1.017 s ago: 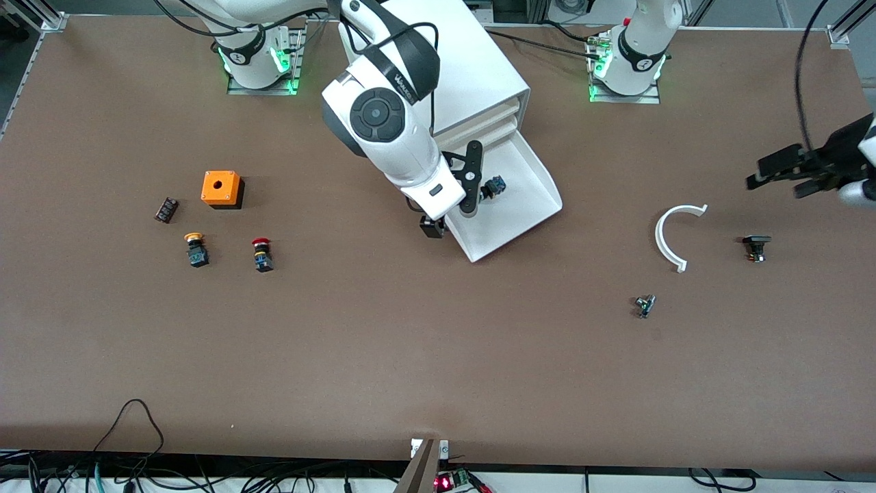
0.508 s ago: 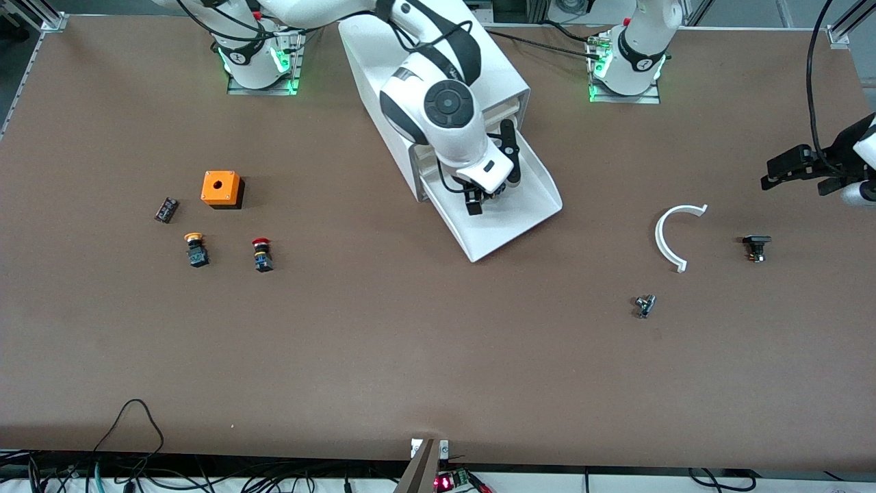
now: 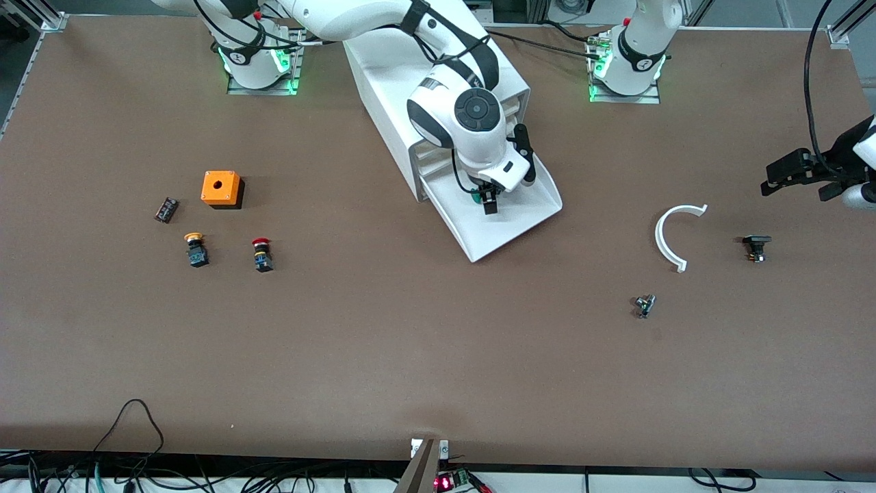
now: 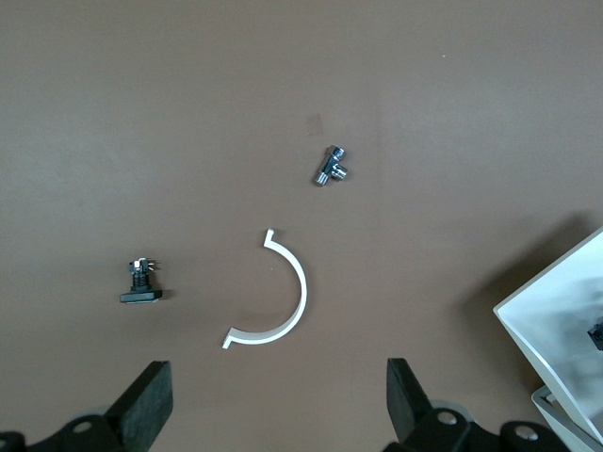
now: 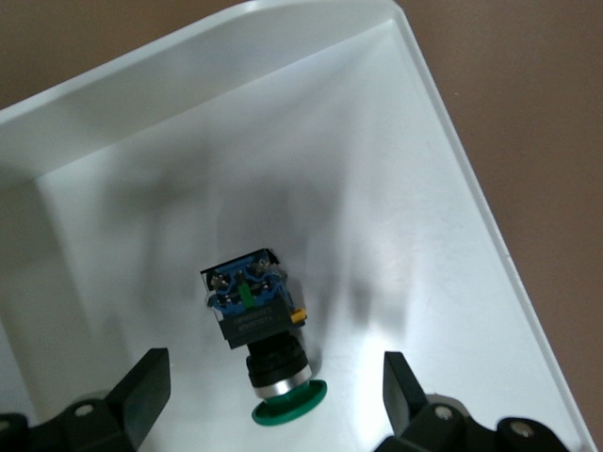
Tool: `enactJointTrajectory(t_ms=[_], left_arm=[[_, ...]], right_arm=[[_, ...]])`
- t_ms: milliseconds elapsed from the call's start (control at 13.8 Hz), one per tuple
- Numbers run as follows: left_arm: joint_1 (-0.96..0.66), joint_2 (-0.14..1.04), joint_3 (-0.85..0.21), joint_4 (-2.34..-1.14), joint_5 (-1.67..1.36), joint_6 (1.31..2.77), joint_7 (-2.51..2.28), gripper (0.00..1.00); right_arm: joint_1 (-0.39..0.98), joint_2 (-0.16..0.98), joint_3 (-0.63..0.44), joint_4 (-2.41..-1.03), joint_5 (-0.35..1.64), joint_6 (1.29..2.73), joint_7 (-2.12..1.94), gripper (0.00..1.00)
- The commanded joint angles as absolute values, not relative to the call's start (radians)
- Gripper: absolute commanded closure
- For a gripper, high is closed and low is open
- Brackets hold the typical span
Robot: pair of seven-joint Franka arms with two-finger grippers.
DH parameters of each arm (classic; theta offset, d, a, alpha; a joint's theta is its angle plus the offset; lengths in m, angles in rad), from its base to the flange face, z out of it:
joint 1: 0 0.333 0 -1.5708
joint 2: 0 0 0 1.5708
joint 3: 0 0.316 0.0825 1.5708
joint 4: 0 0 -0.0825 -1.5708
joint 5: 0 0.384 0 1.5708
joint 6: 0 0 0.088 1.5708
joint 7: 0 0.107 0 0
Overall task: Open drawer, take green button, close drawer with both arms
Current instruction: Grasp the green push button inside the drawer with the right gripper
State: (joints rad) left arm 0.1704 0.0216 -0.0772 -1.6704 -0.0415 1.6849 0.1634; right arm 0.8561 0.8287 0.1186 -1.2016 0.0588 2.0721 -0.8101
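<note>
The bottom drawer of the white cabinet stands pulled out. The green-capped button lies on its side on the drawer floor; in the front view only a bit of its green cap shows under the hand. My right gripper hangs over the drawer, open, its fingers on either side of the cap and apart from it, as the right wrist view shows. My left gripper is open and empty, up over the left arm's end of the table.
An orange box, a small black part, a yellow-capped button and a red-capped button lie toward the right arm's end. A white arc, a black part and a metal fitting lie toward the left arm's end.
My right arm has swung from the drawer's side to over the drawer, and its gripper now straddles the button. My left gripper drifted slightly toward the table's end.
</note>
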Motion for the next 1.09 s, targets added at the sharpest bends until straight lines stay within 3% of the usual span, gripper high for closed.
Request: enactJointTrajectory(t_ms=[0,654,872,1017], left_arm=[[0.149,0.034,-0.078,-1.64,-0.012,1.678,0.15,0.0],[0.146,0.035,-0.078,-1.638,-0.012,1.678,0.149,0.0],[0.146,0.04,-0.078,-1.626,-0.012,1.678,0.149,0.0],[0.146,0.04,-0.078,-1.626,-0.012,1.677,0.15,0.0]], right_arm=[[0.88,0.859,0.101,-1.161,0.049,2.066,-0.819,0.0],[0.902,0.896,0.089,-1.16,0.034,2.069,-0.828,0.07],[0.934,0.899,0.051,-1.16,0.035,2.082,-0.836,0.28],[0.96,0.899,0.025,-1.152,0.035,2.095,-0.836,0.47]])
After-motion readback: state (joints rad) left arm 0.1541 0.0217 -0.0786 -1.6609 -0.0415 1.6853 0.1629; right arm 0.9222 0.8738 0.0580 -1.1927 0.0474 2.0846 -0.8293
